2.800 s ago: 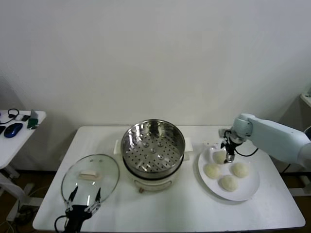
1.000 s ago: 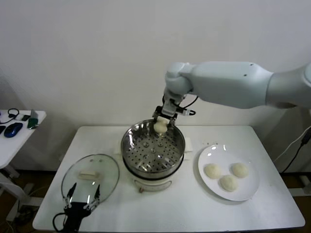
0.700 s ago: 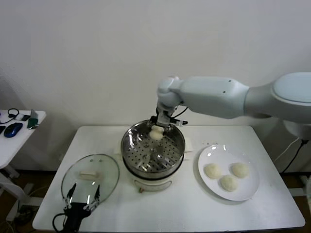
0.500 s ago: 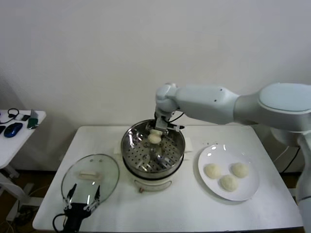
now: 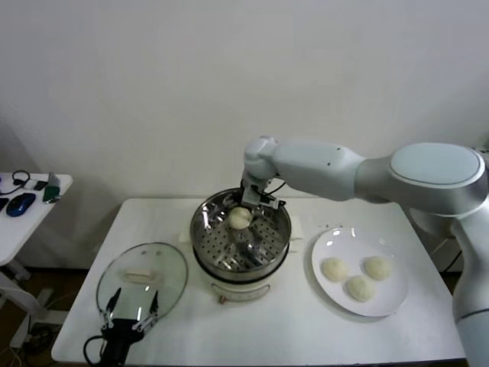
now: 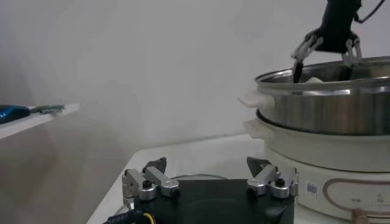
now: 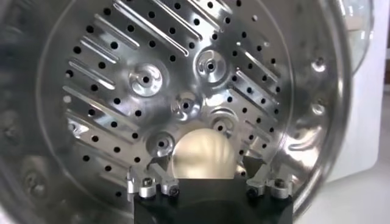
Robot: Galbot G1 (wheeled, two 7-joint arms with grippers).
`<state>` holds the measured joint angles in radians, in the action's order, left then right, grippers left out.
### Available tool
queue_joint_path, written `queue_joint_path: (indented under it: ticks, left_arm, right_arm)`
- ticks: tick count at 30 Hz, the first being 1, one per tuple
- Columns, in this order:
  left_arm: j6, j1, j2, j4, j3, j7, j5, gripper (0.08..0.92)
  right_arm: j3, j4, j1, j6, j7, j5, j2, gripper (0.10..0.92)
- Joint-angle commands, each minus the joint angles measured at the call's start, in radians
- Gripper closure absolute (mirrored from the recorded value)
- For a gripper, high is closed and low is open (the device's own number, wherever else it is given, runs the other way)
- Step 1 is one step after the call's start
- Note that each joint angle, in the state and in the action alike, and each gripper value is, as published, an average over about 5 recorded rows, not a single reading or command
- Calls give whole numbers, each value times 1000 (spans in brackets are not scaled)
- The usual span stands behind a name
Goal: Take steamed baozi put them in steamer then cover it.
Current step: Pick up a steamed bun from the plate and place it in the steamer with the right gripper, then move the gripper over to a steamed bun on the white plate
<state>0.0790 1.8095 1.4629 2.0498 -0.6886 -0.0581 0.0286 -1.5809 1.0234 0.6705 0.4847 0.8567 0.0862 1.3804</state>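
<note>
From the head camera, the right gripper (image 5: 241, 208) reaches into the far side of the steamer (image 5: 240, 235), with one bun (image 5: 240, 218) just under it on the perforated floor. Three more buns (image 5: 334, 269) lie on a white plate (image 5: 393, 298) to the steamer's right. The glass lid (image 5: 142, 280) lies flat on the table (image 5: 306, 329) to the left, and the left gripper (image 5: 131, 312) hovers at its near edge, fingers spread. A side table (image 5: 30, 208) at far left holds small items.

The left wrist camera shows that gripper's fingers (image 6: 145, 182) apart, and, farther off, the right gripper's prongs dipping over the steamer rim (image 6: 341, 76). A small label (image 6: 311, 188) on the white base is unreadable.

The right wrist camera shows the bun (image 7: 201, 154) resting between the spread right fingers (image 7: 147, 182), which stand apart from it.
</note>
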Motion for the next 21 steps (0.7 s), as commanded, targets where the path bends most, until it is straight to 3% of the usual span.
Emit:
queue_joint_path:
  ticks: [1,4,9,16,21]
  left_arm:
    - [-1,2,1,6,2,-1,-2,177]
    - [1,3,0,5,3,0,-2,177]
    - [2,4,-5,6,0,0,1,177]
    - [1,-4,-14,5,-7,1,12,177]
    - [1,-8,-13,6,-9,1,13,177]
  right_arm:
    - [-117,43,191,7,74,289,-34,203]
    - [-189,99,282,-83,145,477,-112,203]
    - [-360,249,451,-432,171,795,-327,203]
    - [-544,460,472,-764,40,775,-604,203]
    - [-515,584,355,-869,-53,718,-720,203]
